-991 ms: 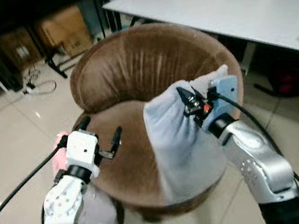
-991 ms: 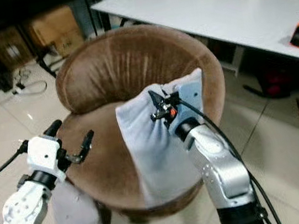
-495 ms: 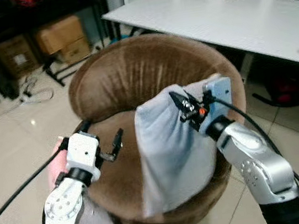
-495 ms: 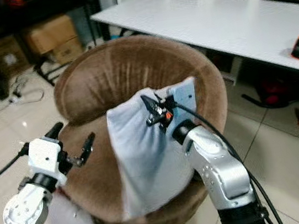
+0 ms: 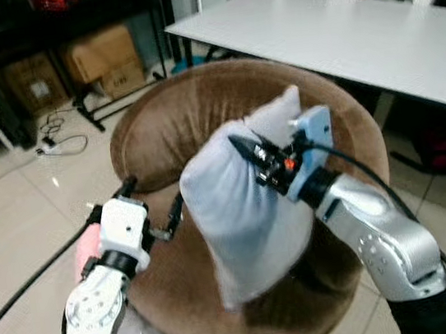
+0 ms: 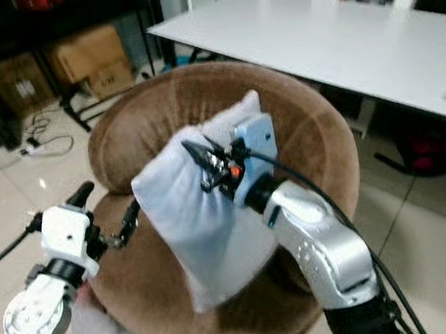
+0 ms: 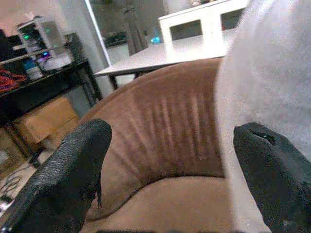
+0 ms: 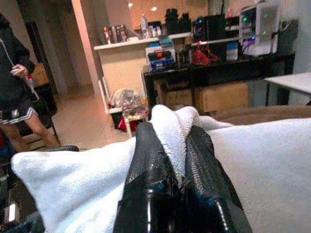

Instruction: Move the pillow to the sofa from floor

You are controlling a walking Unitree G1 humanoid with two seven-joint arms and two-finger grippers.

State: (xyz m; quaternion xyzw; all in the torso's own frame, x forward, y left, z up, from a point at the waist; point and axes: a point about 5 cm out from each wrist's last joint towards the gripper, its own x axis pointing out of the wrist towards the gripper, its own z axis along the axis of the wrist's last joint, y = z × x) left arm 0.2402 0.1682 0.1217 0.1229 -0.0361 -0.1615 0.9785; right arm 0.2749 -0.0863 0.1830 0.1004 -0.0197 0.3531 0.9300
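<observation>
A pale grey pillow (image 5: pixel 241 206) hangs upright over the seat of the round brown sofa chair (image 5: pixel 198 108). My right gripper (image 5: pixel 245 149) is shut on a fold of its upper edge, and the pinched cloth shows between the black fingers (image 8: pixel 148 170) in the right wrist view. The pillow's lower corner hangs near the seat's front. My left gripper (image 5: pixel 155 205) stands open at the chair's left front edge, beside the pillow and apart from it. In the left wrist view its fingertips (image 7: pixel 73 160) frame the chair's back and the pillow (image 7: pixel 272 82).
A long white table (image 5: pixel 353 28) stands behind and right of the chair. Cardboard boxes (image 5: pixel 103 55) and cables lie on the tiled floor at the back left. Something pink (image 5: pixel 85 249) sits by my left arm. A person (image 8: pixel 17 92) stands far off in the right wrist view.
My right gripper has carried the pillow up and leftward, over the seat's middle. The camera has shifted a little. The left gripper stays by the chair's left edge.
</observation>
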